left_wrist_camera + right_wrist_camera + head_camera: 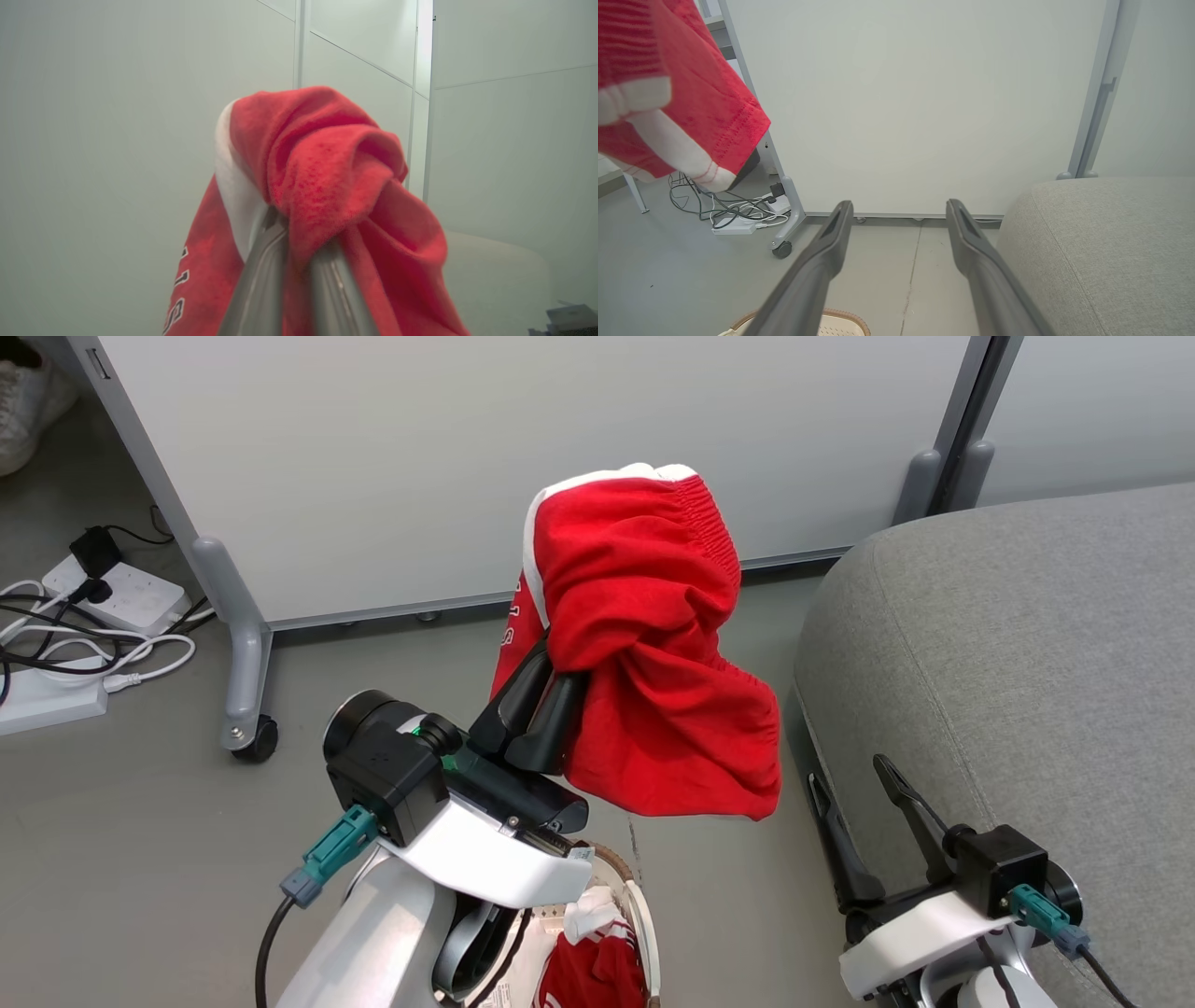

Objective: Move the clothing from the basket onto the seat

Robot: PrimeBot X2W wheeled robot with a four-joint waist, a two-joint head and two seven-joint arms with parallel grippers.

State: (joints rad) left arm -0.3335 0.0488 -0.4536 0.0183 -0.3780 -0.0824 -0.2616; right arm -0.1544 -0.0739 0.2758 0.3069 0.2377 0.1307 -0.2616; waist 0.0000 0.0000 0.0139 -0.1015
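My left gripper (551, 658) is shut on a red garment (653, 644) with white trim, which hangs in the air above the floor, left of the grey seat (1018, 653). In the left wrist view the cloth (327, 177) drapes over my closed fingers (261, 280). Below, more red clothing (593, 971) lies in the cream basket (644, 919), whose brown rim (840, 315) shows in the right wrist view. My right gripper (854, 784) stands open and empty beside the seat's front corner (1106, 252); the hanging garment (668, 93) is up to its left.
A pale grey wheeled partition (485, 457) stands behind, its castor foot (247, 733) on the floor. Power strips and tangled cables (84, 625) lie at the far left. A shoe (23, 401) is at the top left corner.
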